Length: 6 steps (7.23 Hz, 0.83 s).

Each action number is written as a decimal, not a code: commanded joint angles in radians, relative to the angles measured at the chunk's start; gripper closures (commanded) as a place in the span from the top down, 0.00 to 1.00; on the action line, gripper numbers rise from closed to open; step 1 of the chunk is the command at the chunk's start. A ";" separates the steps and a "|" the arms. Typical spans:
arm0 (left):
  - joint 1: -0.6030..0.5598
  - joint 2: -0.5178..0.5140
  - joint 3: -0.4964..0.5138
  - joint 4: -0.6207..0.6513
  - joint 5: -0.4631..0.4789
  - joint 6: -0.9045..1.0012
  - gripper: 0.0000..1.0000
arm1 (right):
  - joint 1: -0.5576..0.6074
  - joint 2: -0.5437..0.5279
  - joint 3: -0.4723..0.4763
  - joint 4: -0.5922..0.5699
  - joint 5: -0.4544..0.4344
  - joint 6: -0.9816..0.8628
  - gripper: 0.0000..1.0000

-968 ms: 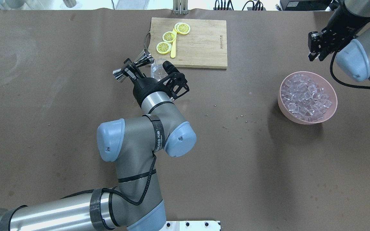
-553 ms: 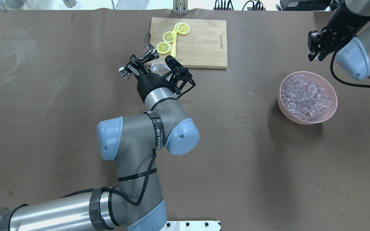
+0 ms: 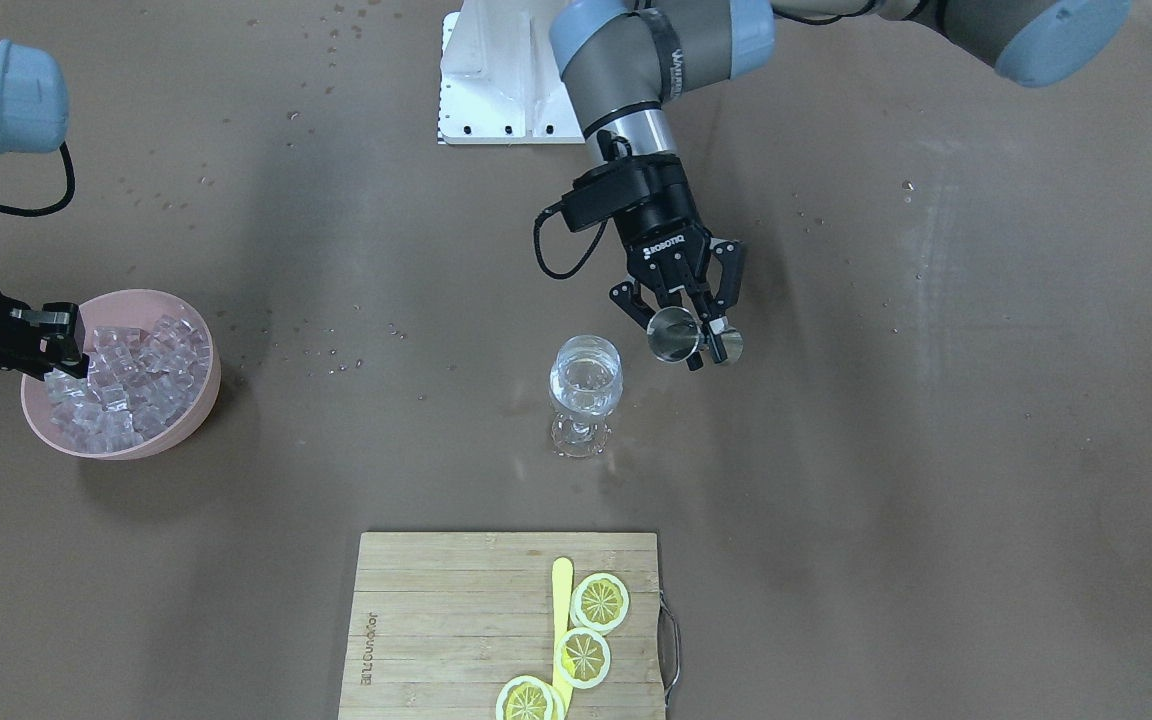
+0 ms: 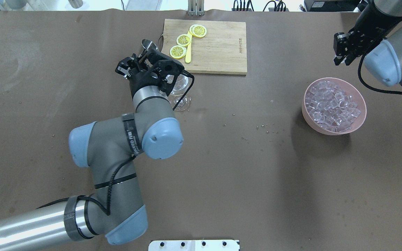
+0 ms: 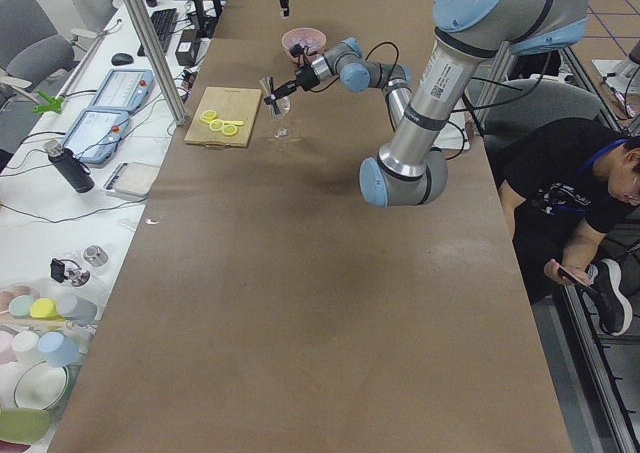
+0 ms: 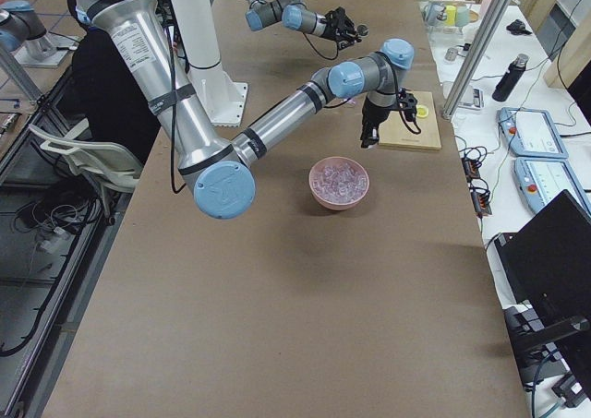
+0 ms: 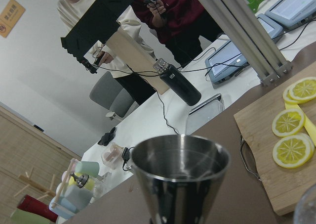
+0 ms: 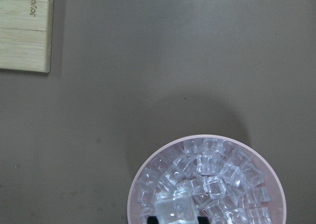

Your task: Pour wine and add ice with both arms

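My left gripper is shut on a steel jigger, held upright just beside the wine glass. In the left wrist view the jigger shows an open mouth and looks empty. The glass stands on the table with a little clear wine in it. My right gripper hovers over the far edge of the pink bowl of ice. In the right wrist view one ice cube sits large between its fingers, above the bowl.
A wooden cutting board with several lemon slices and a yellow stick lies behind the glass. Small droplets or crumbs dot the brown table between glass and bowl. The white base block is at the robot's side.
My left wrist has turned the jigger from tipped over the glass back to upright and drawn it to the glass's left. The glass now shows uncovered. My right gripper has barely moved.
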 commanded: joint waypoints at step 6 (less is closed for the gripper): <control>-0.388 0.601 0.151 -1.216 -0.402 -0.027 0.07 | -0.208 0.246 0.000 0.014 -0.032 0.483 0.00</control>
